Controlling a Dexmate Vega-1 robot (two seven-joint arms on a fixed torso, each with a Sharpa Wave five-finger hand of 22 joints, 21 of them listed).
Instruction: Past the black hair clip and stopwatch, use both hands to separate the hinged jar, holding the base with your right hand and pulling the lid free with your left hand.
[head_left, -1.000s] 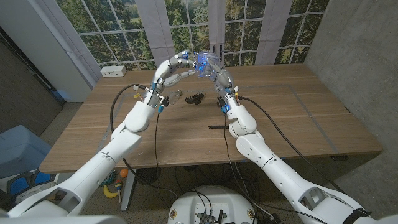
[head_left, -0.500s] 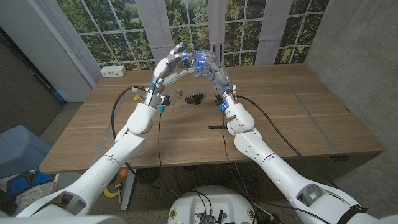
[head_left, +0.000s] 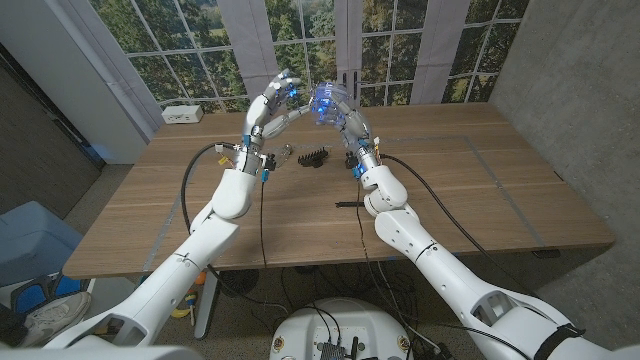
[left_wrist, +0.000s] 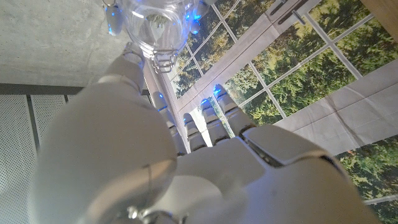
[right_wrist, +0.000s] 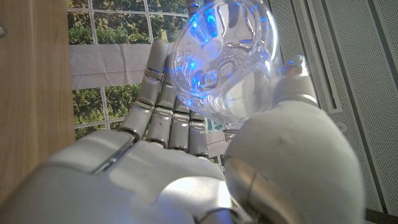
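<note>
My right hand (head_left: 347, 122) holds the clear glass hinged jar (head_left: 327, 100) up in the air over the far side of the table, lit blue by the fingertips. In the right wrist view the jar (right_wrist: 225, 62) sits between thumb and fingers. My left hand (head_left: 272, 105) is raised just left of the jar with its fingers spread and nothing in them. In the left wrist view its thumb reaches toward the jar (left_wrist: 153, 25) near the wire clasp; I cannot tell if they touch. The black hair clip (head_left: 315, 157) and the small stopwatch (head_left: 285, 153) lie on the table below both hands.
A white power strip (head_left: 182, 115) lies at the table's far left corner. A thin black object (head_left: 350, 203) lies on the wood beside my right forearm. Windows stand behind the table (head_left: 480, 190).
My left hand has opened its fingers wider, staying right beside the jar. The right hand still holds the jar up in about the same place.
</note>
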